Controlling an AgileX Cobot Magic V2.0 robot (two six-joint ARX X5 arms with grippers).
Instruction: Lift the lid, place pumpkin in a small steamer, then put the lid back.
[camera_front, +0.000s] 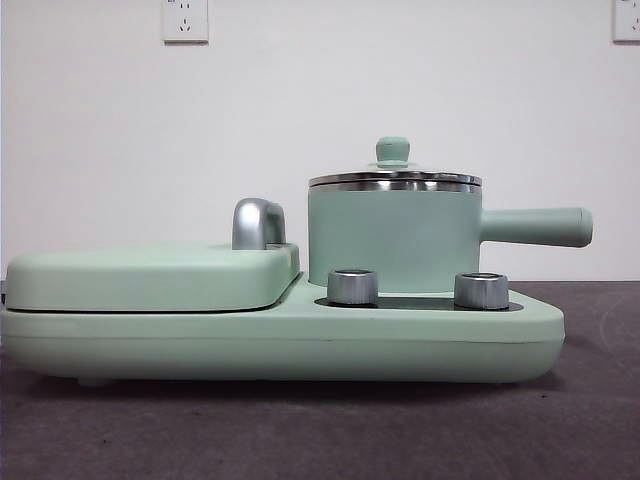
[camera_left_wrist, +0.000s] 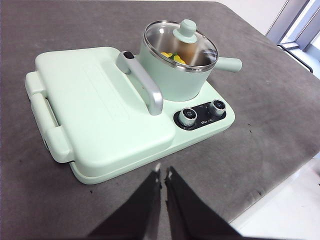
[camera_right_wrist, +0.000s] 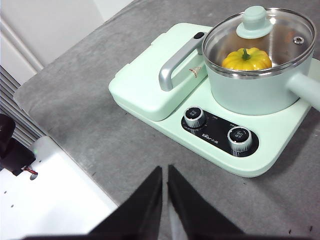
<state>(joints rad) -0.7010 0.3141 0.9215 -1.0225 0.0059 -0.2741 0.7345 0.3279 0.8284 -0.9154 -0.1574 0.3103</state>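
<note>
Two tools pressed together, both empty — ribbed glossy pumpkin (camera_right_wrist: 246, 58) under round glass lid (camera_right_wrist: 260, 37) in cylindrical steamer (camera_front: 395, 240).

lid (camera_right_wrist: 260, 37): seated on small steamer (camera_right_wrist: 255, 92)
pumpkin (camera_right_wrist: 246, 59): inside steamer, visible through glass
right gripper (camera_right_wrist: 164, 172): jaws nearly closed, empty, above grey table (camera_right_wrist: 100, 125)

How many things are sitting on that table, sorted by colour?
Mint green: 4 (small steamer, lid by its knob, flat cover, base)
Silver: 2 (knobs)
Yellow-orange: 1 (pumpkin, inside the small steamer under the lid)
Total: 7
</note>
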